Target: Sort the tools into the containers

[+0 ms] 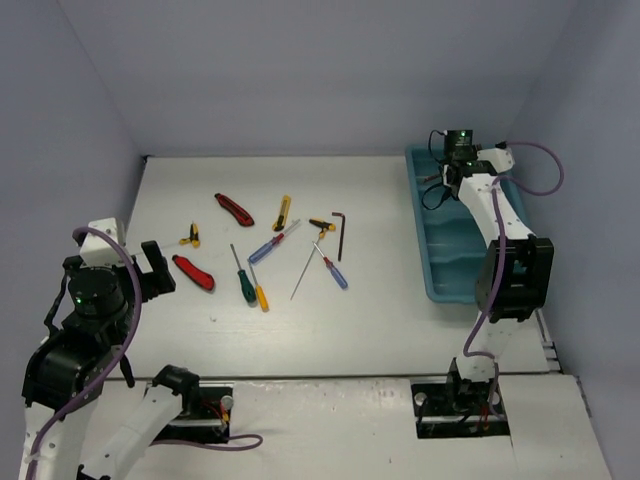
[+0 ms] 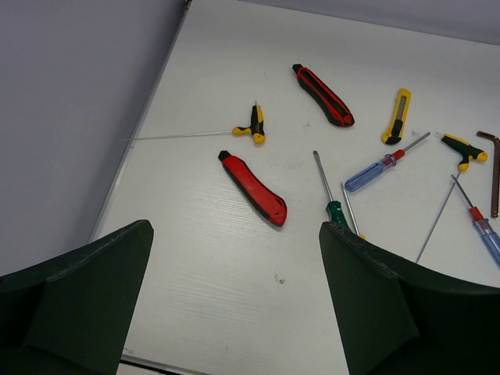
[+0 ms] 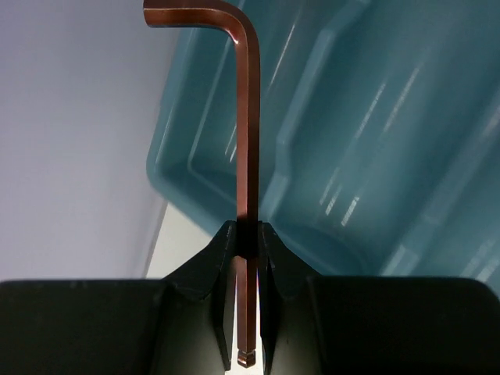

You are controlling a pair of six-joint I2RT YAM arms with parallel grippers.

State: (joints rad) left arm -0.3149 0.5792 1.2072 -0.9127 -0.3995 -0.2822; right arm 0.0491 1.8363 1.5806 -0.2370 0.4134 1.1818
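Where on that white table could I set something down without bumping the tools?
Bare table runs between the dark hex key and the teal tray. Another strip lies along the near edge, in front of the red knife and green screwdriver. The middle, among the scattered tools, is crowded.

white table (image 1: 380, 320), plain lavender-grey walls (image 1: 300, 70)

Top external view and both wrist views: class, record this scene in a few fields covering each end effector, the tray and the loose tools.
Left end effector: open, holding nothing, above the table near a red utility knife
Right end effector: shut on a hex key, over the teal tray
On table, outside tray: green screwdriver, yellow utility knife, second hex key, several more tools
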